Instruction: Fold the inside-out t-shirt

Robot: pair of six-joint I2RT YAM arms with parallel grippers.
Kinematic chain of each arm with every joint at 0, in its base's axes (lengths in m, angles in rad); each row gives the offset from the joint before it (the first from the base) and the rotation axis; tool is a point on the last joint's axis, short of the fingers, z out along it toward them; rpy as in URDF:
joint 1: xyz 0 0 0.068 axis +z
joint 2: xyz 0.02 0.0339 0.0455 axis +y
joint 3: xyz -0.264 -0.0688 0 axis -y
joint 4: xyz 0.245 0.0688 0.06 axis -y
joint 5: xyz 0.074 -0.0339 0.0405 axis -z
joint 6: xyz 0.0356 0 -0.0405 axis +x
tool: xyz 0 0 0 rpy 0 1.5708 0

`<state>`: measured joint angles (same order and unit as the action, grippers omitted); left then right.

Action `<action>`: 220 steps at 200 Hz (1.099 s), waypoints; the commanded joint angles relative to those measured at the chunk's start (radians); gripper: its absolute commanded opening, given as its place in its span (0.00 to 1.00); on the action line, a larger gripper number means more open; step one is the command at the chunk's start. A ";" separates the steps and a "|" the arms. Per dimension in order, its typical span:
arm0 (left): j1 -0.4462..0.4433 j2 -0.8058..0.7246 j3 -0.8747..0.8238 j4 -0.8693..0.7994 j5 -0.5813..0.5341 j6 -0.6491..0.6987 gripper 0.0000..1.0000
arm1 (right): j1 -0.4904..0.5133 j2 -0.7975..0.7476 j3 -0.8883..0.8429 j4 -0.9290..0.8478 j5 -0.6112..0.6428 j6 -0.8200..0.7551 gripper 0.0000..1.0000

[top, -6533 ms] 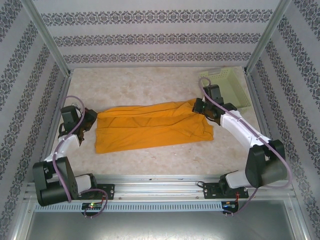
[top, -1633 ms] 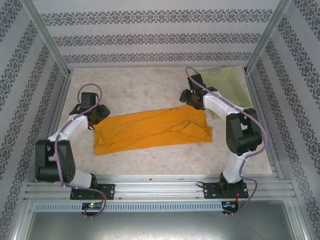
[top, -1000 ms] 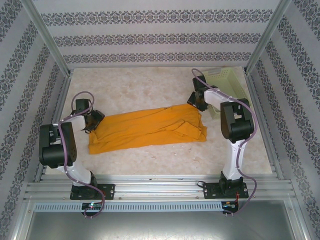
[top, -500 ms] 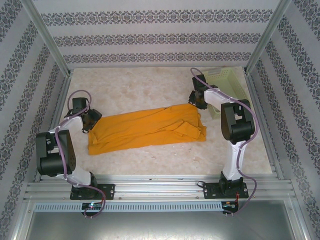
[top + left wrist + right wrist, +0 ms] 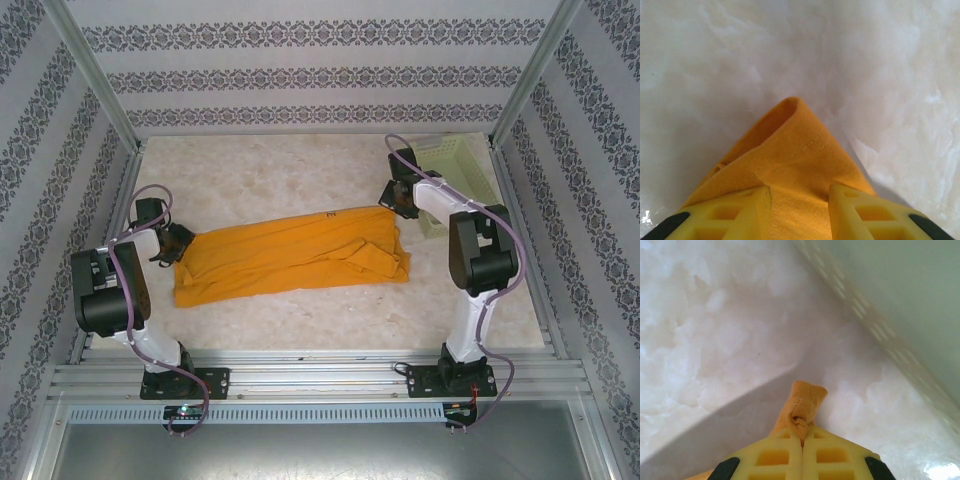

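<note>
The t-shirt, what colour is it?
Plain orange-yellow; the t-shirt shows best in the top external view.

Soft matt cloth t-shirt; glossy marbled table; yellow plastic jaws.
</note>
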<state>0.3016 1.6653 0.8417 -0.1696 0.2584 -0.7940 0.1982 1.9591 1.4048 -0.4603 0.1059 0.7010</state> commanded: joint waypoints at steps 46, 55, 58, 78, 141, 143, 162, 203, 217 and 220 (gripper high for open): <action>-0.030 -0.033 0.066 -0.130 0.042 0.080 0.46 | 0.004 0.021 0.080 -0.001 -0.047 -0.043 0.30; -0.040 -0.068 0.065 -0.145 0.025 0.082 0.51 | 0.008 0.033 0.104 -0.026 -0.049 -0.044 0.44; -0.042 -0.082 0.062 -0.150 0.021 0.082 0.53 | 0.010 0.034 0.109 -0.035 -0.047 -0.046 0.47; -0.049 -0.197 0.042 -0.193 -0.026 0.092 0.59 | 0.017 0.006 0.086 -0.052 -0.021 -0.058 0.58; -0.197 -0.413 -0.154 -0.186 -0.003 0.066 0.58 | 0.130 -0.151 -0.192 0.006 -0.091 -0.045 0.63; -0.198 -0.412 -0.160 -0.182 0.002 0.067 0.58 | 0.135 -0.155 -0.201 0.012 -0.096 -0.042 0.63; -0.202 -0.395 -0.198 -0.175 0.029 0.077 0.56 | 0.155 -0.173 -0.271 0.050 -0.115 -0.010 0.63; -0.131 -0.423 -0.298 -0.178 -0.022 0.044 0.47 | 0.119 -0.142 -0.359 0.094 -0.134 0.066 0.62; -0.082 -0.471 -0.337 -0.180 -0.038 0.027 0.46 | 0.096 -0.140 -0.378 0.105 -0.124 0.080 0.61; -0.075 -0.484 -0.342 -0.184 -0.043 0.027 0.46 | 0.089 -0.141 -0.381 0.106 -0.123 0.082 0.61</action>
<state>0.1593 1.2560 0.5491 -0.3309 0.2573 -0.7395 0.3283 1.8069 1.0706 -0.3733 -0.0280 0.7284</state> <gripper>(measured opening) 0.461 0.615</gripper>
